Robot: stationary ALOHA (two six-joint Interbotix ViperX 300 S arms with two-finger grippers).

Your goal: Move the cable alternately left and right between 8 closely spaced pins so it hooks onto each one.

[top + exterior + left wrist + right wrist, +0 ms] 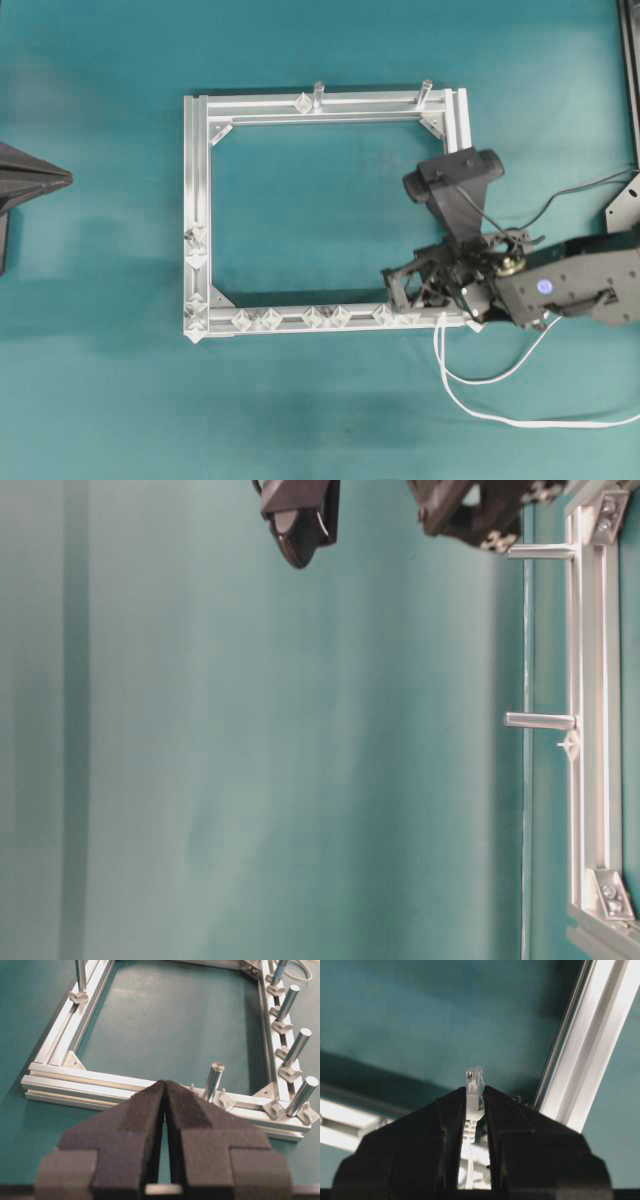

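Cable [470, 385] in white loops over the teal tabletop [100, 400] near its bottom right corner in the overhead view, running in from the right edge and curving up to the right gripper [425, 290]. That gripper sits over the bottom right corner of the silver frame [195, 200], at the right end of the bottom rail. In the right wrist view its two black pads are closed on the cable just behind the small pale plug [474, 1082], which sticks out past the fingertips, with a frame rail slanting by on the right.

Pins [325, 317], upright metal posts between small pale diamond-shaped clips, stand along the bottom rail, with more on the left rail near the bottom left corner of the frame; the cable touches none of those visible in the overhead view. Two upright metal posts [318, 95] rise from the top rail.

At the left edge of the tabletop the left gripper [166, 1091] hangs apart from the frame, its foam pads pressed nearly together with nothing between them.
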